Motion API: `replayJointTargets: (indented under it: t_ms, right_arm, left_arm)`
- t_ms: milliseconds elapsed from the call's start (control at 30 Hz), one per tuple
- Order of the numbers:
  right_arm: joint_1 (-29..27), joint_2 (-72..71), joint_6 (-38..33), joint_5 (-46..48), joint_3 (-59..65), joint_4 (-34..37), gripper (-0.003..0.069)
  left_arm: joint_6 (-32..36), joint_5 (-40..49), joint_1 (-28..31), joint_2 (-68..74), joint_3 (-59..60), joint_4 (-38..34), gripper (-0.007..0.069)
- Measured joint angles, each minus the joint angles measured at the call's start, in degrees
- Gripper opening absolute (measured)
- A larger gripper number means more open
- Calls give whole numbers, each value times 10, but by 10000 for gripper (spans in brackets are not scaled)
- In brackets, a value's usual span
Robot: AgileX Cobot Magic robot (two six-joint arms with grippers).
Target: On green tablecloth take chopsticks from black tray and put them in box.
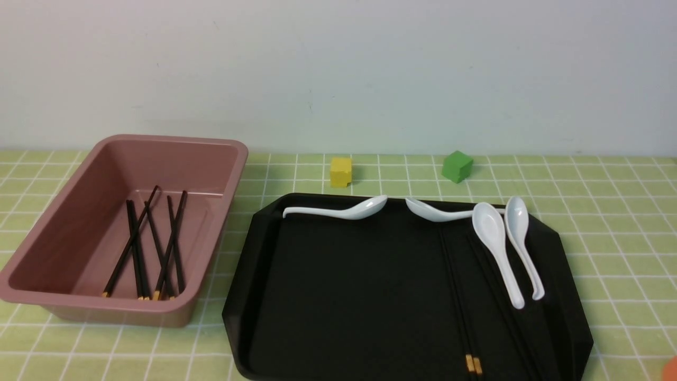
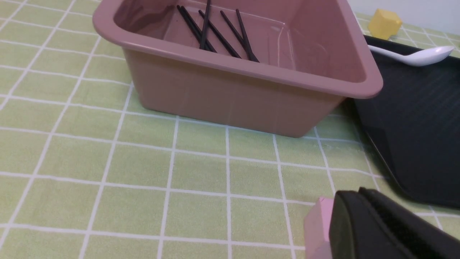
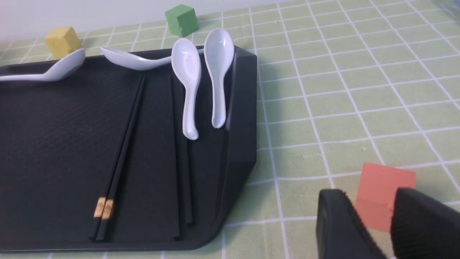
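A plain pale grey-white wall (image 1: pixel 338 69) is seen along the far edge of the tabletop (image 1: pixel 608 211). Soft, even light is cast everywhere, and only faint shadows are thrown.

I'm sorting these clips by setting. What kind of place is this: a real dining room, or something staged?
Most likely a staged tabletop test setup, not a dining room. A green tablecloth runs up to a bare wall, the black tray holds only loose spoons and chopsticks, and small coloured cubes sit about like props.
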Motion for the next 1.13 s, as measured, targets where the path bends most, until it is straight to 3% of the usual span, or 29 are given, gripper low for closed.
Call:
replayJointTargets:
  t_ms: [1133]
  right_arm:
    - [0, 0, 0, 0, 0, 0, 240]
  left_arm:
    - [0, 0, 0, 0, 0, 0, 39]
